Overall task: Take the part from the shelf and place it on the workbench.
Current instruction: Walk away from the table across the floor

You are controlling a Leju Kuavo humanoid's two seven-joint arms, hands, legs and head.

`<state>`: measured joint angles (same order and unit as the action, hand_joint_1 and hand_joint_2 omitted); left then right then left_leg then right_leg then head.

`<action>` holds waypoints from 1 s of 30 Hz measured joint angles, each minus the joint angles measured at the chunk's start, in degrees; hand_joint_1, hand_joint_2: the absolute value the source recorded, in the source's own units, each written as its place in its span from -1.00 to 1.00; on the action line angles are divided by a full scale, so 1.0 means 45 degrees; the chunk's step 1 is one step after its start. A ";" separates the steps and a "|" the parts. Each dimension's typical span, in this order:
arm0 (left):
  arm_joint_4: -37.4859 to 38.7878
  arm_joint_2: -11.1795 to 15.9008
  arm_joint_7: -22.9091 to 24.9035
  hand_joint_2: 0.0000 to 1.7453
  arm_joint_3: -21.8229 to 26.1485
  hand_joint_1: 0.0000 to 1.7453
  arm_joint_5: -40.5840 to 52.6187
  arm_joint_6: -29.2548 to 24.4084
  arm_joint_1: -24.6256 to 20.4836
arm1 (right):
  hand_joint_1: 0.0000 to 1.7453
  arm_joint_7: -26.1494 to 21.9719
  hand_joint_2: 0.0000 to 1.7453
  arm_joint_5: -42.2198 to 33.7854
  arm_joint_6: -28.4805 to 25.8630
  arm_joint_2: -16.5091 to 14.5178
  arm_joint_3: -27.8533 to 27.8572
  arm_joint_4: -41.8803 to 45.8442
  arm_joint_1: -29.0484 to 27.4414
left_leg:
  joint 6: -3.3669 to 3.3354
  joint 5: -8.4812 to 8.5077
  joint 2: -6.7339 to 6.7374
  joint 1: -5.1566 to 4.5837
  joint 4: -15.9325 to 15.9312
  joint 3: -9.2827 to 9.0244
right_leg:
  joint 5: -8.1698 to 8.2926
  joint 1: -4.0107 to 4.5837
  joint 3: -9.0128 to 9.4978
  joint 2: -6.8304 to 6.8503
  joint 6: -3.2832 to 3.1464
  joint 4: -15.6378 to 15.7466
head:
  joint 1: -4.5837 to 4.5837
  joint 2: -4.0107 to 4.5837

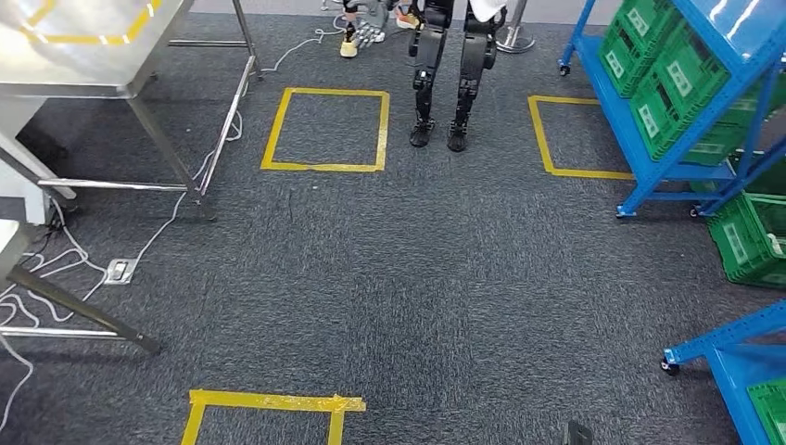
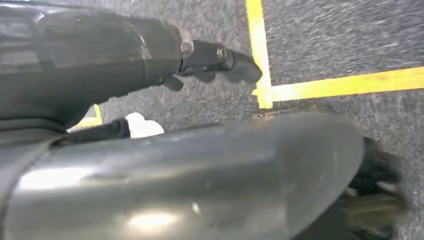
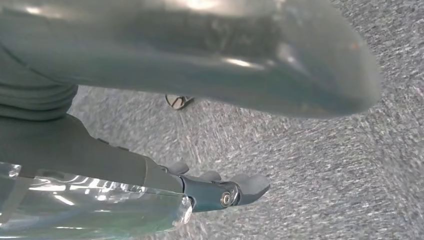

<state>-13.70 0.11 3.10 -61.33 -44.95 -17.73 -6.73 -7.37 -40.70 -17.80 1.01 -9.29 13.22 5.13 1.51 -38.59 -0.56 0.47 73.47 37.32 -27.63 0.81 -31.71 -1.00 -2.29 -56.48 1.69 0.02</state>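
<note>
A blue shelf (image 1: 649, 158) loaded with green crates (image 1: 663, 79) stands at the right of the head view. The steel workbench (image 1: 83, 88) is at the far left, with a yellow outline on its top. I cannot make out the part in the crates. In the left wrist view my left hand (image 2: 210, 60) hangs over the grey carpet beside yellow tape (image 2: 260, 50), its fingers stretched out and holding nothing. In the right wrist view my right hand (image 3: 215, 190) also hangs over the carpet, its fingers extended and nothing in them.
Another robot's dark legs (image 1: 450, 74) stand ahead between two yellow floor squares (image 1: 324, 130). A third taped square (image 1: 264, 403) lies near me. White cables (image 1: 56, 269) trail under the benches at the left. A second blue rack (image 1: 741, 357) and a green crate (image 1: 751, 236) are at the right.
</note>
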 joint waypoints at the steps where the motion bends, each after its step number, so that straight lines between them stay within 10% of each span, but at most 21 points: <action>1: 0.0002 0.0004 -0.0121 -1.00 0.0000 -1.00 0.0010 0.0000 0.0017 | -1.00 -0.0005 -1.00 0.0001 -0.0001 -0.0026 -0.0005 -0.0006 -0.0020 | 0.0018 0.0269 0.0023 0.0004 -0.0002 0.0144 | -0.0040 -0.0013 0.0027 -0.0189 0.0017 -0.0039 | -0.0041 0.0000; 4: 0.0004 0.0024 -0.0354 -1.00 0.0000 -1.00 0.0038 0.0001 0.0004 | -1.00 -0.0006 -1.00 0.0029 0.0011 -0.0101 -0.0050 -0.0037 -0.0049 | 0.0053 0.1795 -0.0618 0.0087 -0.2065 -0.0514 | -0.0250 -0.0081 0.0087 -0.0723 0.0169 -0.0264 | -0.0187 0.0001; 7: 0.0000 0.0045 -0.0410 -1.00 -0.0002 -1.00 0.0062 0.0005 -0.0021 | -1.00 -0.0047 -1.00 0.0061 0.0058 -0.0122 -0.0169 -0.0052 -0.0001 | -0.0032 0.1973 -0.1277 0.0146 -0.3019 -0.0957 | -0.0382 -0.0164 -0.0056 -0.1234 0.0411 -0.0466 | -0.0294 0.0001; 9: -0.0004 0.0063 -0.0366 -1.00 -0.0005 -1.00 0.0112 0.0005 -0.0037 | -1.00 -0.0109 -1.00 0.0019 0.0118 -0.0139 -0.0215 -0.0057 -0.0022 | -0.0174 0.1946 -0.0902 0.0129 -0.3103 -0.1036 | -0.0393 -0.0213 -0.0133 -0.1401 0.0538 -0.0492 | -0.0279 0.0001; 15: 0.0016 0.0141 0.0476 -1.00 -0.0005 -1.00 0.0106 0.0193 0.0039 | -1.00 -0.0169 -1.00 -0.0148 0.0092 -0.0270 -0.0245 -0.0081 0.0030 | -0.0462 0.1715 0.0560 0.0038 -0.3206 -0.1338 | -0.1790 -0.0222 -0.1939 0.0138 0.0840 -0.3821 | 0.0096 0.0001; 17: 0.0018 0.0162 0.0773 -1.00 -0.0005 -1.00 0.0029 0.0265 0.0024 | -1.00 -0.0079 -1.00 -0.0202 -0.0031 -0.0298 -0.0253 -0.0098 -0.0066 | -0.0439 0.1598 0.0908 0.0013 -0.3206 -0.1457 | -0.1275 -0.0253 -0.1877 0.0227 0.0810 -0.3550 | 0.0176 0.0001; 20: 0.0018 0.0168 0.1036 -1.00 -0.0005 -1.00 -0.0058 0.0340 -0.0021 | -1.00 0.0057 -1.00 -0.0262 -0.0168 -0.0296 -0.0306 -0.0129 -0.0104 | -0.0333 0.1430 0.1258 -0.0012 -0.3224 -0.1655 | -0.0176 -0.0122 -0.0748 0.0741 0.0593 -0.1233 | 0.0242 0.0001; 24: 0.0017 0.0148 0.1099 -1.00 -0.0005 -1.00 -0.0100 0.0364 -0.0085 | -1.00 0.0129 -1.00 -0.0291 -0.0220 -0.0238 -0.0432 -0.0145 -0.0092 | -0.0082 0.1320 0.1519 0.0015 -0.3314 -0.1795 | -0.0145 0.0068 -0.0420 0.0847 0.0296 -0.0496 | 0.0238 0.0001; 28: 0.0016 0.0135 0.1025 -1.00 -0.0005 -1.00 -0.0112 0.0358 -0.0095 | -1.00 0.0177 -1.00 -0.0317 -0.0283 -0.0210 -0.0538 -0.0159 -0.0033 | 0.0056 0.0412 0.0100 0.0059 -0.1660 -0.1067 | -0.0046 -0.0052 -0.0144 0.0411 0.0060 -0.0143 | 0.0080 0.0001; 30: 0.0018 0.0135 0.0905 -1.00 -0.0006 -1.00 -0.0120 0.0339 -0.0048 | -1.00 0.0174 -1.00 -0.0327 -0.0260 -0.0205 -0.0554 -0.0159 0.0014 | 0.0081 -0.0021 0.0010 0.0055 -0.0191 -0.0147 | -0.0086 -0.0044 -0.0106 0.0080 0.0007 -0.0156 | -0.0043 0.0001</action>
<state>-13.62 0.72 7.17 -61.36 -45.49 -16.20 -6.94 -6.58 -42.17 -18.97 0.09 -11.78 12.50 5.19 1.87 -38.69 -0.52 0.71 72.61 36.66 -28.02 0.61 -32.18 -0.65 -2.25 -57.19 1.49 0.02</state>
